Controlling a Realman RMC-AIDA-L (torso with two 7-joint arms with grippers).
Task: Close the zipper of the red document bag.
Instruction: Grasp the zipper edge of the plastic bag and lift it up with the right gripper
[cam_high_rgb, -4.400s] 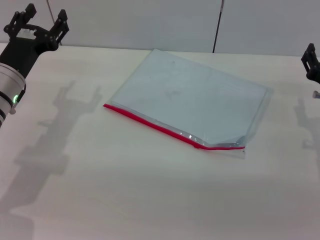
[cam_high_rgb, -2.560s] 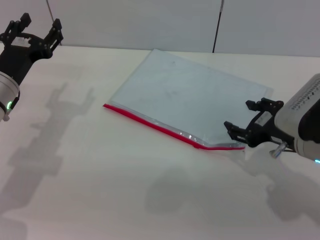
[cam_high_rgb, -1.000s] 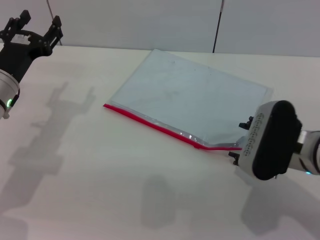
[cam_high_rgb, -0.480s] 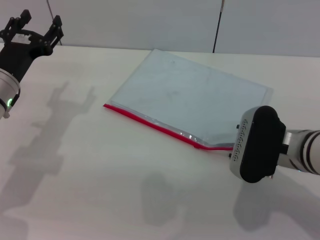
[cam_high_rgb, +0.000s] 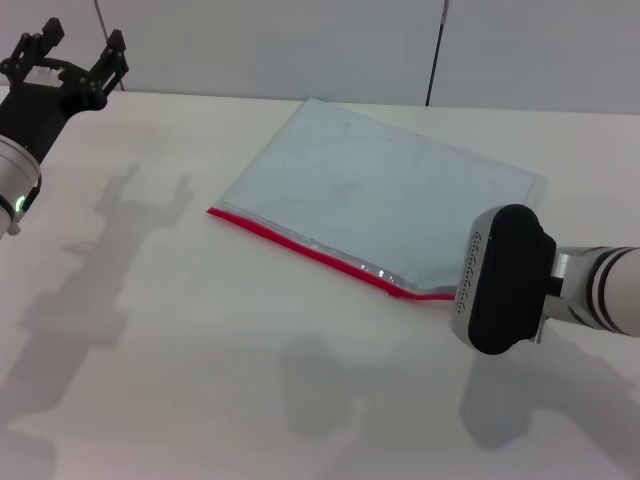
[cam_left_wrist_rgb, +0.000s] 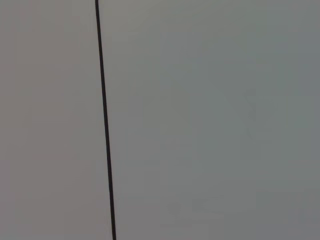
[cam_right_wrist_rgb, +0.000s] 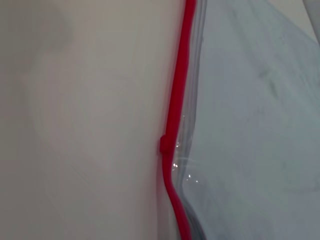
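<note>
The red document bag (cam_high_rgb: 385, 190) lies flat mid-table, a pale blue-grey pouch. Its zipper (cam_high_rgb: 300, 247) is the red strip along the near long edge. My right arm's black wrist housing (cam_high_rgb: 503, 280) hovers over the right end of that strip and hides the right gripper. In the right wrist view the zipper (cam_right_wrist_rgb: 176, 100) runs close below the camera, with a small red lump (cam_right_wrist_rgb: 164, 144) on it. Past the lump the strip bends and the bag (cam_right_wrist_rgb: 250, 125) bulges. My left gripper (cam_high_rgb: 75, 55) is raised at the far left, open and holding nothing.
The bare white table (cam_high_rgb: 200, 350) spreads in front of and to the left of the bag. A grey wall with a dark vertical seam (cam_high_rgb: 436, 50) stands behind the table. The left wrist view shows only that wall and a seam (cam_left_wrist_rgb: 104, 120).
My right arm came in from the right edge to the bag's near right corner. Over the last second it edged slightly left over the zipper's end. The left arm barely moved.
</note>
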